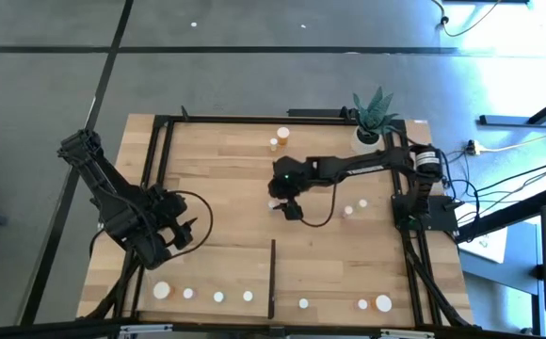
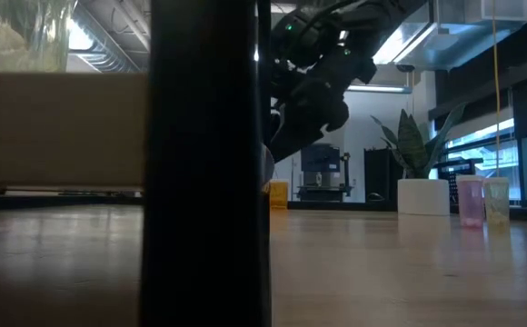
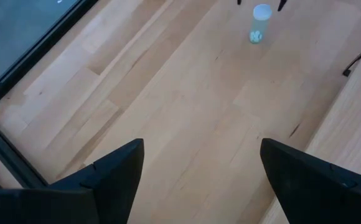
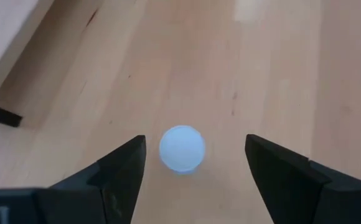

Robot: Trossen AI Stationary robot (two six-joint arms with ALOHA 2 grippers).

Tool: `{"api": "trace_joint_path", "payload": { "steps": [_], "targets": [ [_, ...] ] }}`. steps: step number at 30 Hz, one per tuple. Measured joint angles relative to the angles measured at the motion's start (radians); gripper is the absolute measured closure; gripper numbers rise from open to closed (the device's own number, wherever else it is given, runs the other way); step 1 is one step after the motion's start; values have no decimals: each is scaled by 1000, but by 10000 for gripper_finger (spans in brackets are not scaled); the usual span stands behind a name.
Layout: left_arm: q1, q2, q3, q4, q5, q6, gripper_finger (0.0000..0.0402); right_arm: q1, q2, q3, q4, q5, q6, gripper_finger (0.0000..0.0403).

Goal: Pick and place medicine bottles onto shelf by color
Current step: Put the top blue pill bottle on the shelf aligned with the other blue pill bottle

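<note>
From up high I see my left gripper [image 1: 186, 229] sitting over the left side of the table [image 1: 226, 179], with nothing in it, and its own camera shows me its two fingers [image 3: 115, 174] spread wide over bare wood, with one small white-capped bottle [image 3: 259, 23] far ahead of it, which looks greenish there. Along the near edge, the high view shows the shelf [image 1: 348, 278] with its thin black strip [image 1: 272, 279] standing up, a row of white caps [image 1: 203, 294] to the left of the strip and three more caps [image 1: 344, 303] to the right of it. From this high up I cannot tell their colors. In the middle of the table my right gripper [image 1: 290, 209] hangs over a little bottle [image 1: 274, 202]. The high view mostly hides that bottle, but the right wrist camera looks right down on its round white cap [image 4: 182, 148], and I see my two fingers [image 4: 121, 171] wide open, one on each side, not touching it. Farther back the high view shows a small white-capped bottle and a larger orange bottle [image 1: 274, 144], and to the right two more small bottles [image 1: 355, 207]. The low view gives me what the others do not: a pink bottle [image 2: 470, 202] and a pale green bottle [image 2: 496, 202] standing side by side, near the white pot with the plant [image 2: 420, 173]. A wide dark post [image 2: 204, 163] blocks much of that view.
</note>
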Motion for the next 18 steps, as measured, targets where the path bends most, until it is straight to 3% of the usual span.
{"api": "trace_joint_path", "payload": {
  "steps": [18],
  "targets": [
    [0,0,0,0,0,0,87,5,64,0,26,17,-30,125]
  ]
}}
